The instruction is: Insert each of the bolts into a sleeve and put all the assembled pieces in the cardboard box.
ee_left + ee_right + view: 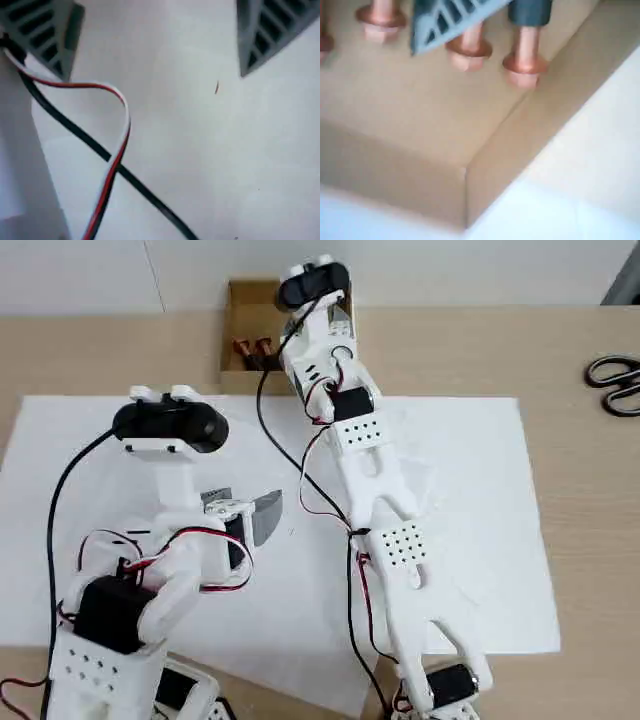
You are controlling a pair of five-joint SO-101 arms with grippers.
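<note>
Bolts (252, 348) lie in the cardboard box (245, 300) behind the paper sheet (470, 490), scissors (614, 381) far right.

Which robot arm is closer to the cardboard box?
The right one. The right tool is down inside the cardboard box, beside the copper bolts. The left tool hangs over the white paper, apart from the box.

Cardboard box (245, 310): one is recorded. Four copper bolts (468, 50) are counted inside it, one cut off at the edge; one dark sleeve (530, 12) is seen. Two arms are noted: left arm (165, 505), right arm (385, 500). One pair of scissors (612, 380) and one sheet of paper (470, 490) are logged on the table (585, 540).
</note>
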